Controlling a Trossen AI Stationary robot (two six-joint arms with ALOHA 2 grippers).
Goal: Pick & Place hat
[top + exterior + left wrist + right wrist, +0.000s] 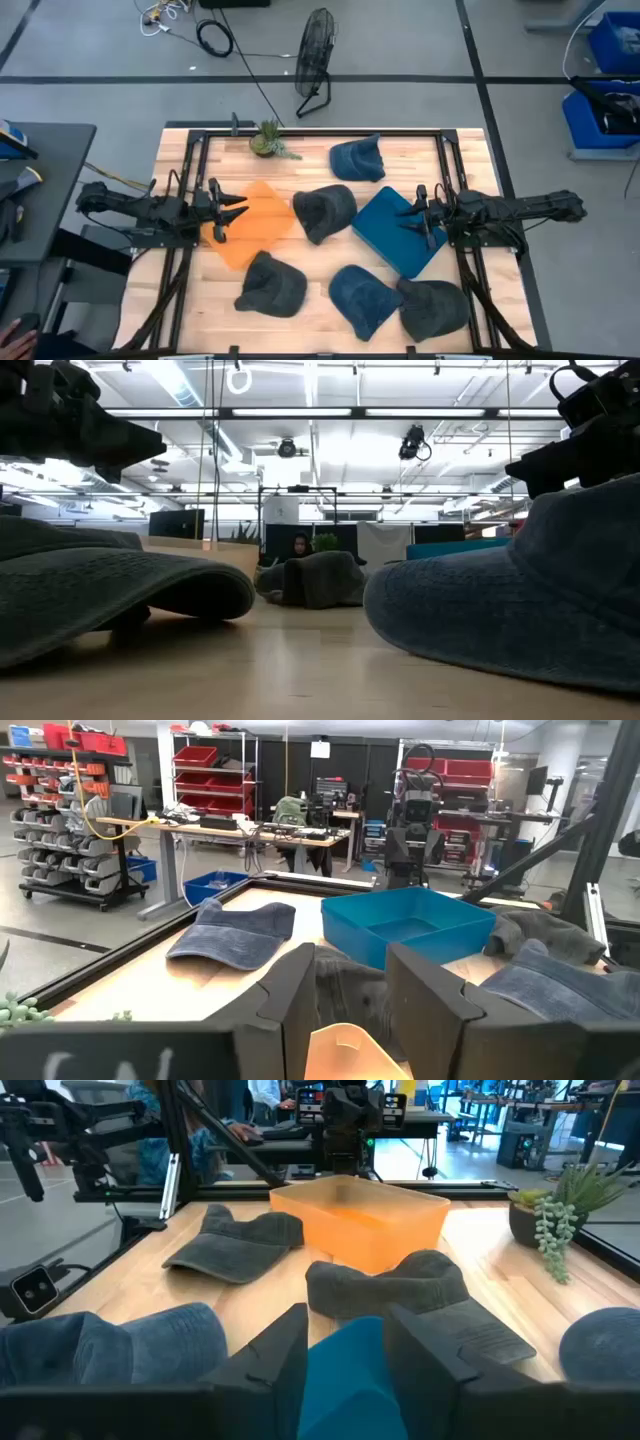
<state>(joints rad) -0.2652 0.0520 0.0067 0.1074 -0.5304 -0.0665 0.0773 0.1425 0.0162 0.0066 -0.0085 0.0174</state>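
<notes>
Fingers: left gripper and right gripper both spread, empty.
Bins: orange bin at 9 o'clock — teal bin at 3, both rigid, square.
Hats: five soft, floppy caps — grey hat at centre.

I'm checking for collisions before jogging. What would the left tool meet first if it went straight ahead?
Probably the orange bin, since the left tool already sits over its near edge, fingers open. If it clears that, the dark grey hat comes next.

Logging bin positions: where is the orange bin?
High view: the orange bin sits left of centre, under the left hand, with a dark hat just right.
</notes>
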